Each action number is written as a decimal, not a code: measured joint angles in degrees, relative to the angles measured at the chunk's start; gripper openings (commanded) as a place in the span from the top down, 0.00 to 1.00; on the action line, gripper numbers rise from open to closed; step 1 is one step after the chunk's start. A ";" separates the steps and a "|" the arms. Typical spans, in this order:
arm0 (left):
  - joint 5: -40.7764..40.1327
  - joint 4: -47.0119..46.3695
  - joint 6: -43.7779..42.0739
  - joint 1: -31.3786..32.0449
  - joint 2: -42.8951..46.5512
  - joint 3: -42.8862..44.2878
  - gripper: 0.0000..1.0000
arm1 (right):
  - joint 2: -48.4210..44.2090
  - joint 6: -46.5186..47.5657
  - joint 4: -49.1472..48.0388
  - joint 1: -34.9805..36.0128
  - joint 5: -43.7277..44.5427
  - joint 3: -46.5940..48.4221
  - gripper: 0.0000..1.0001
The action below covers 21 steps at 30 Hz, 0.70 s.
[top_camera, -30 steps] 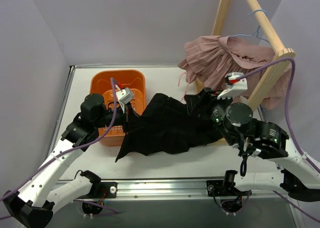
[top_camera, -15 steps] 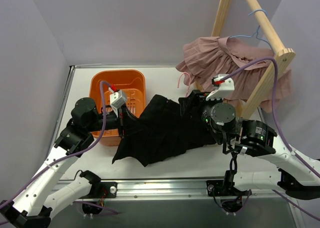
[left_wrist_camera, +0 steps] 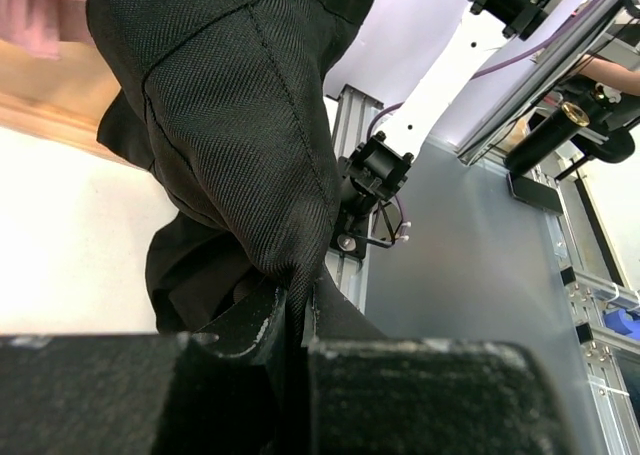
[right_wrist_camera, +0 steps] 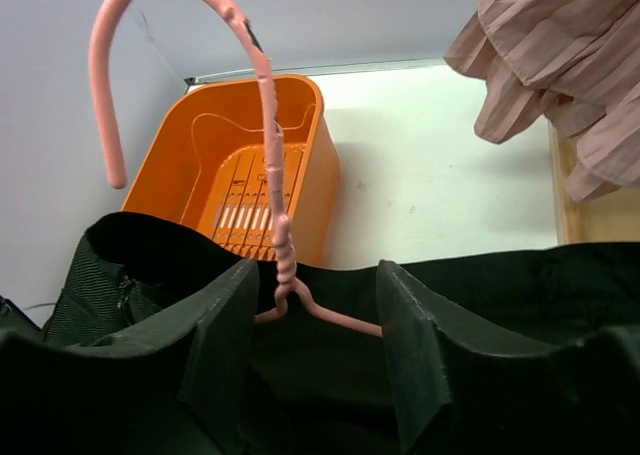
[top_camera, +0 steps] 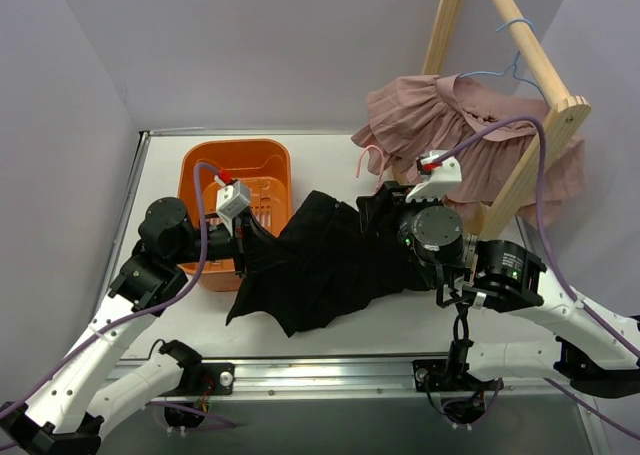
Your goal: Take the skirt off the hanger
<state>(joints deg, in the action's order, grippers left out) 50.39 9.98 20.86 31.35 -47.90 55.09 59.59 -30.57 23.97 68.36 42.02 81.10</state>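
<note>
The black skirt (top_camera: 320, 265) hangs in the air above the table between my two arms. It hangs on a pink wire hanger (top_camera: 365, 163), whose hook stands upright at the skirt's right end. My left gripper (top_camera: 250, 243) is shut on a fold of the skirt's edge (left_wrist_camera: 240, 125) beside the orange basket. My right gripper (top_camera: 378, 203) has its fingers partly apart on either side of the hanger's twisted neck (right_wrist_camera: 283, 265). Black fabric (right_wrist_camera: 470, 275) is bunched between and around them. The hanger's shoulders run behind the fingers (right_wrist_camera: 225, 315), and the rest is hidden under the skirt.
An orange basket (top_camera: 200, 165) stands at the back left, also seen in the right wrist view (right_wrist_camera: 310, 165). A wooden rack (top_camera: 530, 45) at the back right carries a pink ruffled garment (top_camera: 440, 115) on a blue hanger (top_camera: 515, 25).
My left gripper has risen a little with the skirt's edge, and the skirt is in much the same place. My right arm has moved left with the hanger still between its fingers.
</note>
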 measured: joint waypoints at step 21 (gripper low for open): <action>-1.77 8.61 -7.15 0.00 2.78 0.39 0.31 | 1.77 -1.14 8.98 0.00 6.03 5.86 1.00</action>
<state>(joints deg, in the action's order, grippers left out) 48.62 18.59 13.72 31.35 -45.12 55.48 61.36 -31.70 32.95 68.36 48.05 86.96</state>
